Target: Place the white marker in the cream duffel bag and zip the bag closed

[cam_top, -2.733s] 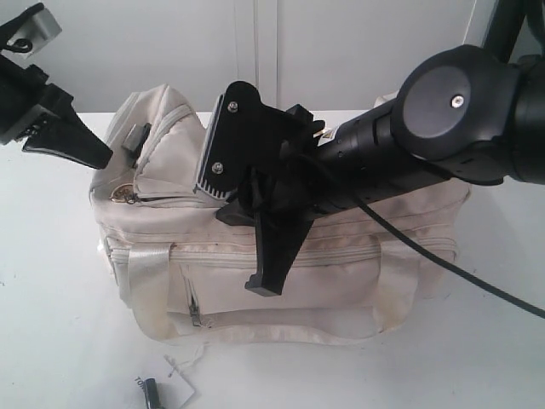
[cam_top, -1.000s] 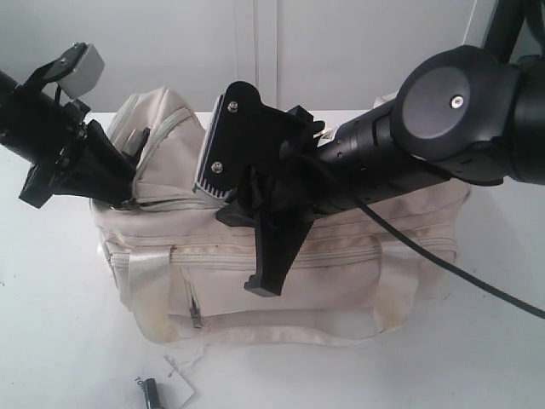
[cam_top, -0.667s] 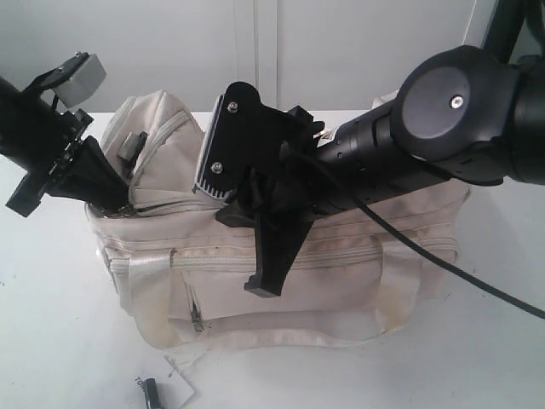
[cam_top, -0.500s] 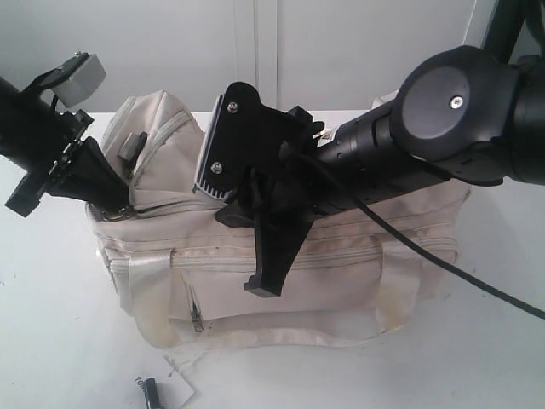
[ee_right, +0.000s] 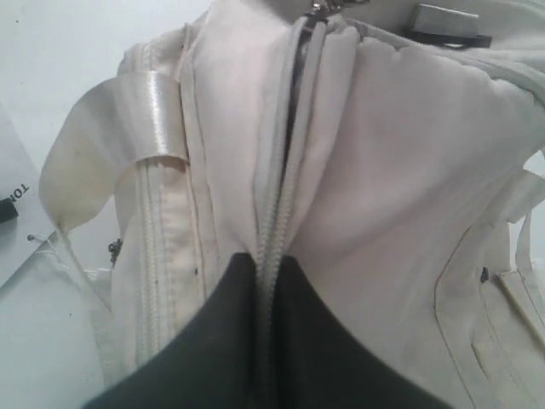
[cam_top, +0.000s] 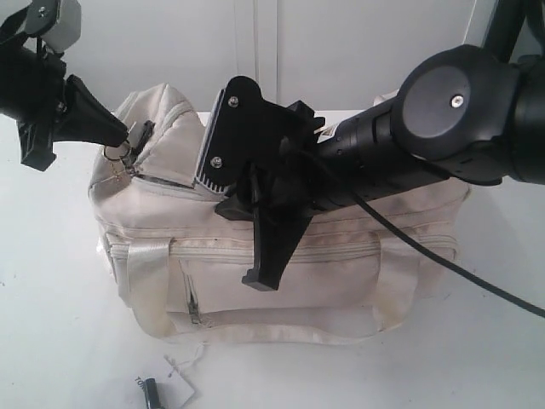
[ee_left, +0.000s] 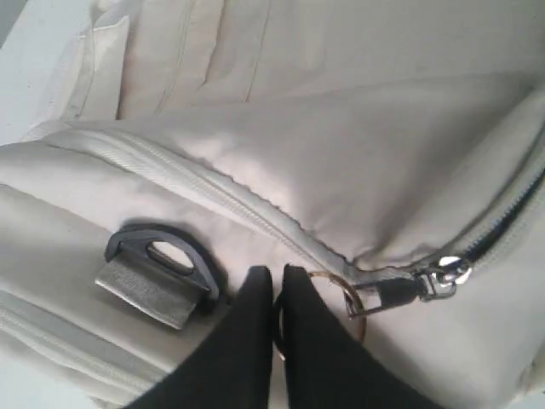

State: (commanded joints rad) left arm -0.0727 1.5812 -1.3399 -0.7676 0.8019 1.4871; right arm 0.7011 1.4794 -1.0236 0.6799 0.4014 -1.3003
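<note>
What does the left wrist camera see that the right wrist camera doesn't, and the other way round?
Left wrist only: the left gripper shut on the zip pull. Right wrist only: the right gripper closed on the cream duffel bag's zip seam, a shiny strap handle, a corner of the paper tag. Both: the bag, its zip, a black plastic ring.

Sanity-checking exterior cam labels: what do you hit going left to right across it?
left gripper → black ring → paper tag → right gripper → right arm's round joint. Bag spans the middle and the zip pull sits at the left gripper's tip, so both skipped.
</note>
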